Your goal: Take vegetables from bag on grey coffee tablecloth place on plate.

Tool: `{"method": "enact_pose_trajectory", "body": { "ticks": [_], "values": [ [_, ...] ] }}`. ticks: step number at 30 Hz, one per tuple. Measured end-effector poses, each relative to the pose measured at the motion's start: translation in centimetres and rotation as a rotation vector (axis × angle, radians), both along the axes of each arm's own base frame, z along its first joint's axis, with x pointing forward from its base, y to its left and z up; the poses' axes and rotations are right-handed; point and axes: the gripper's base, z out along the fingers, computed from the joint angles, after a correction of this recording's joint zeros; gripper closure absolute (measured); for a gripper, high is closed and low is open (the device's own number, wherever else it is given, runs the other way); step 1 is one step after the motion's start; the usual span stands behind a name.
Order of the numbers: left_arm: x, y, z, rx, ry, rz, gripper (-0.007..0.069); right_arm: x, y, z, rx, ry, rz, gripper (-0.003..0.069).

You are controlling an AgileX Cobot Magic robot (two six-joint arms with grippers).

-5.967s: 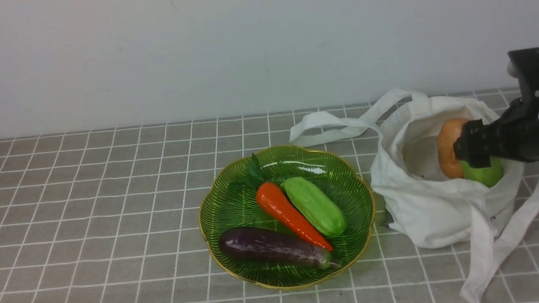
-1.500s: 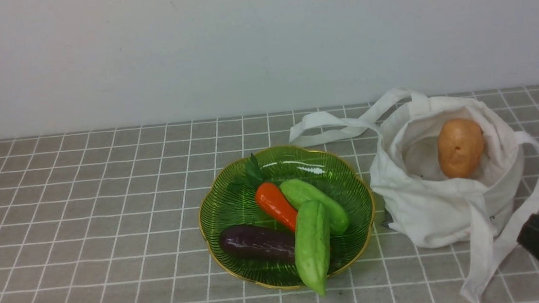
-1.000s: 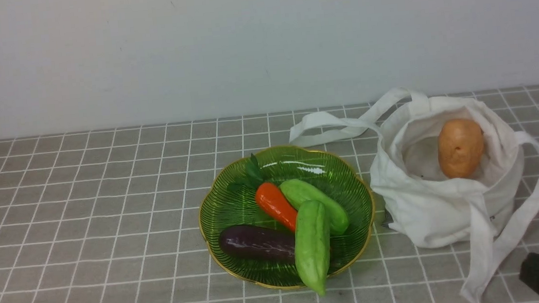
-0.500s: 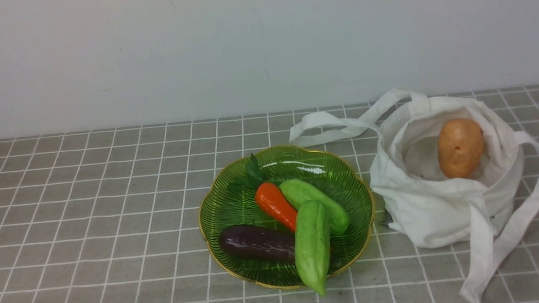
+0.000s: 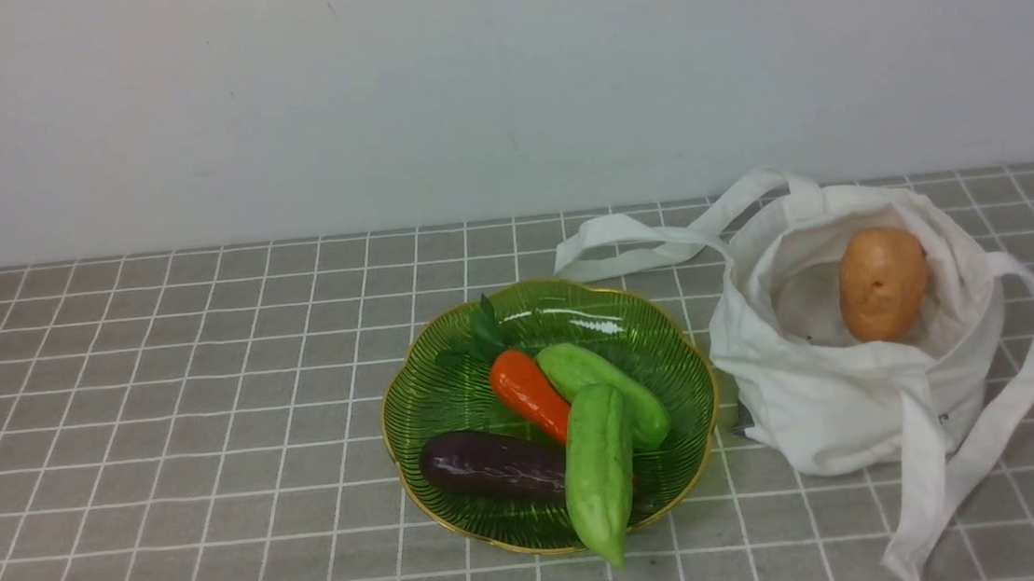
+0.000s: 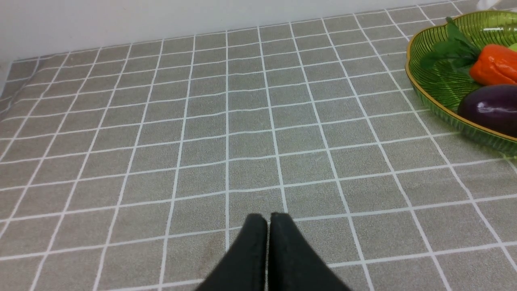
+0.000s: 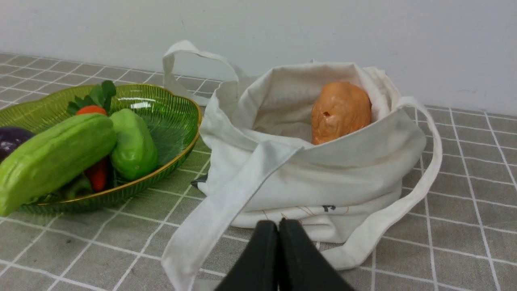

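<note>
On the grey checked tablecloth (image 5: pixel 162 406) stands the green ribbed plate (image 5: pixel 451 394) with a gold rim. A pale green gourd (image 5: pixel 598 471) lies across it, its tip over the front rim, beside a second green vegetable (image 5: pixel 615 390), a carrot (image 5: pixel 528 394) and an eggplant (image 5: pixel 486 466). To the right the white bag (image 5: pixel 827 413) sits open with an orange-brown potato (image 5: pixel 883 283) inside. My right gripper (image 7: pixel 278 225) is shut and empty, low in front of the bag. My left gripper (image 6: pixel 268 218) is shut and empty over bare cloth, left of the plate (image 6: pixel 440 87).
The bag's long straps trail on the cloth: one loops behind (image 5: pixel 634 238) toward the plate, another hangs down the front right (image 5: pixel 964 476). A plain white wall (image 5: pixel 498 77) closes the back of the table.
My right arm has withdrawn down and right, out of the front view's lower right corner. The plate, the vegetables and the bag have not moved over the last second.
</note>
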Motion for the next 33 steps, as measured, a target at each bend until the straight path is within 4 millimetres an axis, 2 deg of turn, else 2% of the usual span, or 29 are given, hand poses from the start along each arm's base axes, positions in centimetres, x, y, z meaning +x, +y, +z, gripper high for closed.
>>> {"method": "enact_pose_trajectory", "body": {
  "ticks": [11, 22, 33],
  "values": [
    [0.0, 0.0, 0.0, 0.0, 0.0, 0.0, 0.0632, 0.0, -0.01, 0.02, 0.0, -0.001, -0.002, 0.0674],
    [0.0, 0.0, 0.0, 0.0, 0.0, 0.0, 0.0632, 0.12, -0.73, 0.02, 0.0, -0.001, -0.135, 0.0674],
    [0.0, 0.0, 0.0, 0.0, 0.0, 0.0, 0.0632, 0.13, -0.81, 0.02, 0.0, -0.001, -0.149, 0.0674]
  ]
}}
